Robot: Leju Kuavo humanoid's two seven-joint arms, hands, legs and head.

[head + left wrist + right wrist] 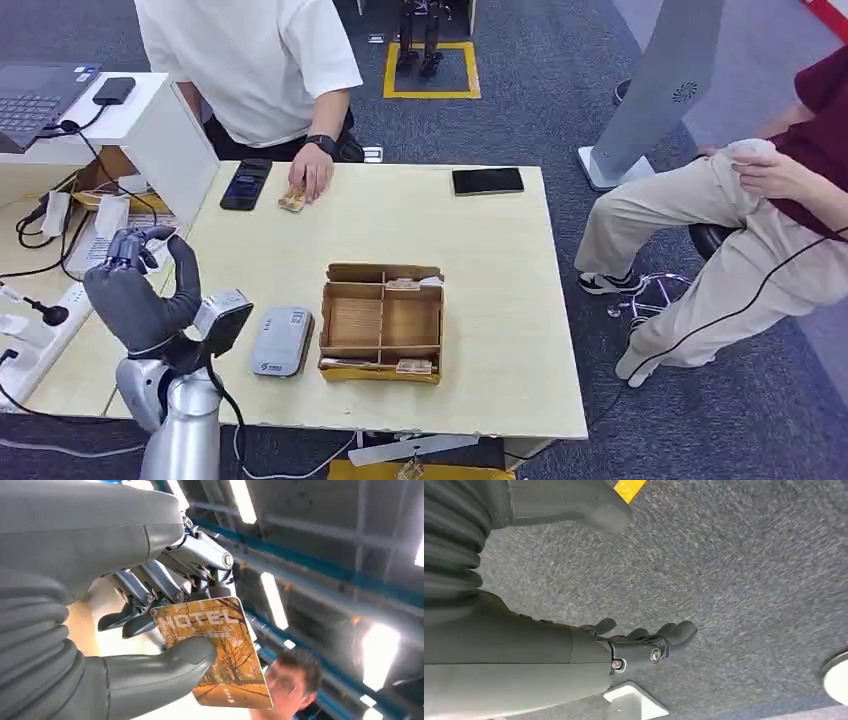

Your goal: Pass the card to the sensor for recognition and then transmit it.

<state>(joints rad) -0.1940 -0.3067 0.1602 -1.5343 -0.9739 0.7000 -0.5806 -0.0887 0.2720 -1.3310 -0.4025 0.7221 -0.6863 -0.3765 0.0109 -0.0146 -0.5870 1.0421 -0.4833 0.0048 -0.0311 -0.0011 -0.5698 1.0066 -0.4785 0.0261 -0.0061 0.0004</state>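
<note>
Currently left hand (150, 630) pinching the card (220, 650), raised off the tabletop (480, 250); next: lower it onto the grey sensor (281, 341).

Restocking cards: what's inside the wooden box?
The wooden box has cards in its near and far slots; its middle compartments look empty. How deep the stacks go is hidden.

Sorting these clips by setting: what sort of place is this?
Probably an indoor lab or demo room set up as a hotel check-in: a wooden table with a card reader, a card printed HOTEL, and grey carpet.
</note>
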